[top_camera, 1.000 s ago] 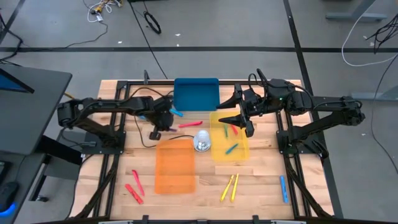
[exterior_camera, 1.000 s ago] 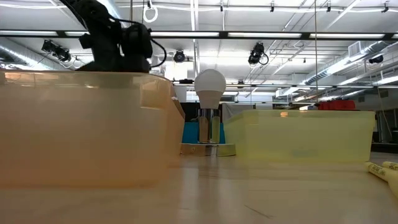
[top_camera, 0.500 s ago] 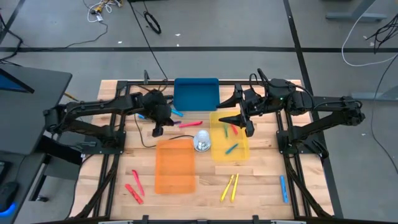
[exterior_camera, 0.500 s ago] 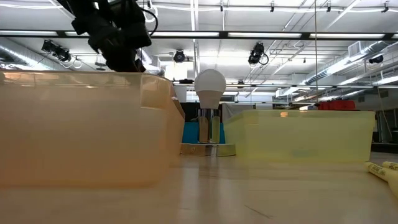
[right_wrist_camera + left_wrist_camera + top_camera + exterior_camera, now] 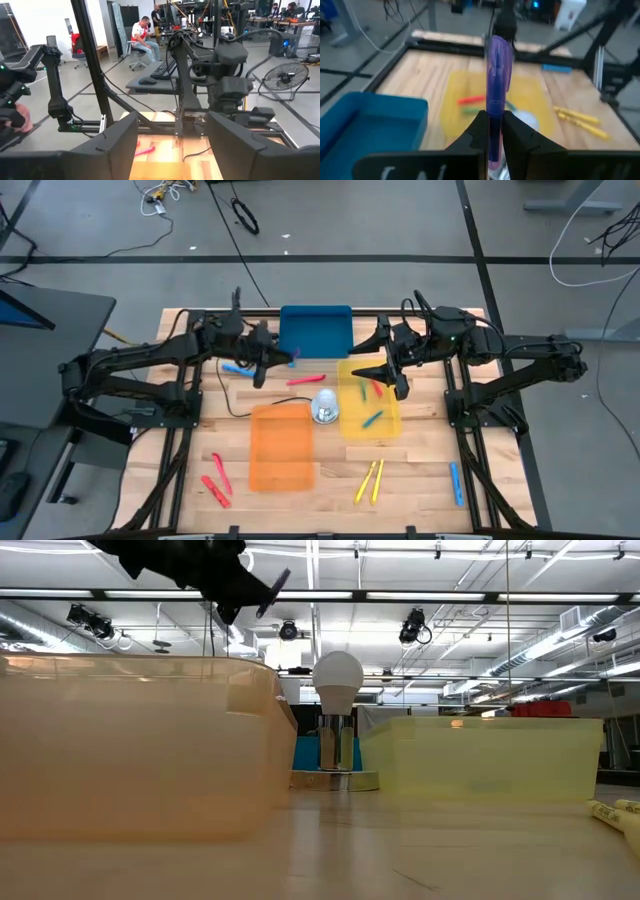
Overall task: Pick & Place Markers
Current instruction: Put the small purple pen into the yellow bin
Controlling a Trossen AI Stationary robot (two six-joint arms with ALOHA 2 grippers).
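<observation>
- L gripper (image 5: 268, 363) is raised above the table beside the blue tray (image 5: 315, 332), near its left front corner; fingers (image 5: 479, 131) clamped on a purple marker (image 5: 497, 90), which stands up between them in the L wrist view
- R gripper (image 5: 392, 368) hangs over the back edge of the yellow tray (image 5: 368, 421), fingers (image 5: 115, 140) wide apart, nothing between them
- yellow tray holds several markers: a red one (image 5: 377, 387), a light blue one (image 5: 373, 418), a green one (image 5: 363, 390)
- red marker (image 5: 305, 380) lies on the wood between blue tray & orange tray (image 5: 281, 446); light blue marker (image 5: 234, 367) lies under the L arm
- 2 red markers (image 5: 216, 483) lie near the table's front L, beside the orange tray; 2 yellow markers (image 5: 370, 480) in front of the yellow tray; another blue marker (image 5: 457, 482) front R, well apart from the trays
- bulb on a metal base (image 5: 325, 407) stands between orange & yellow trays; in the low view it shows in the gap between them
- person seated at a desk (image 5: 141, 35) in the room behind, seen in the R wrist view
</observation>
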